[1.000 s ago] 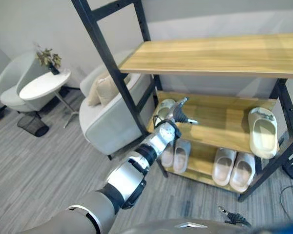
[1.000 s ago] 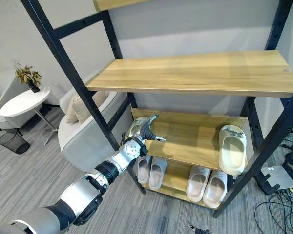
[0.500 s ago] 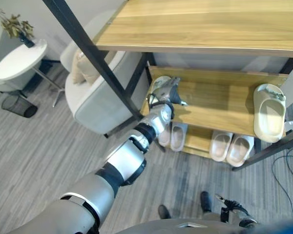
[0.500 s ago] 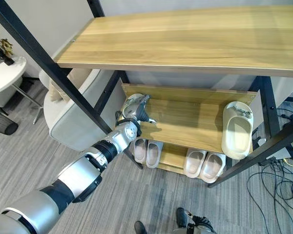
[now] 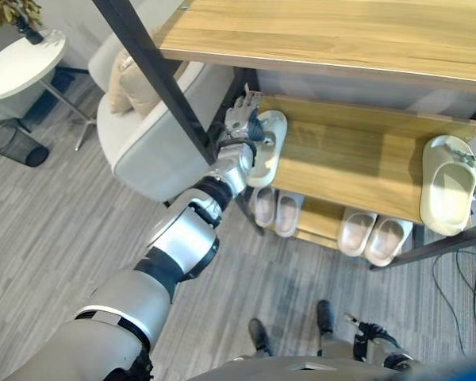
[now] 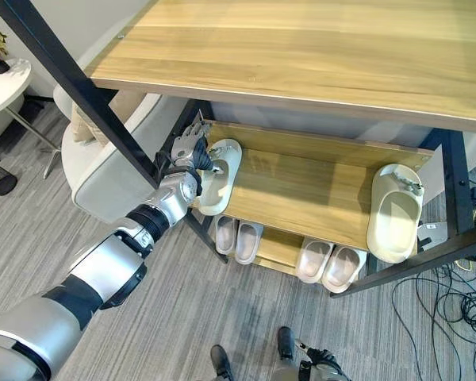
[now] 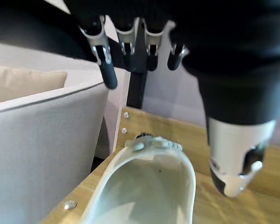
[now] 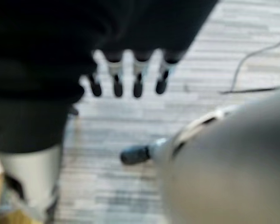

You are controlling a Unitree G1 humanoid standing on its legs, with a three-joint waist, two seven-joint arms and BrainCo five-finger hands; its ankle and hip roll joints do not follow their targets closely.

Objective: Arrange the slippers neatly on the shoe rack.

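A pale green slipper (image 5: 265, 155) lies at the left end of the rack's middle shelf (image 5: 341, 171), toe toward the back. My left hand (image 5: 239, 125) hovers just beside and above its toe, by the rack's post, open with straight fingers (image 7: 105, 70); the slipper (image 7: 149, 186) shows below them, untouched. Its partner (image 5: 448, 189) lies at the shelf's right end. Two pairs of pale slippers (image 5: 275, 211) (image 5: 374, 236) stand on the bottom shelf. My right hand (image 8: 126, 79) hangs over the floor, open and holding nothing.
A slanted black post (image 5: 163, 83) crosses in front of the rack's left side. A wide wooden shelf (image 5: 325, 36) overhangs the middle one. A grey armchair (image 5: 139, 147) with a cushion stands left of the rack, then a round white table (image 5: 20, 63) and a black bin (image 5: 12, 143).
The camera has tilted down and shifted. My left hand has come off the slipper and drawn back to the left, leaving it uncovered on the shelf.
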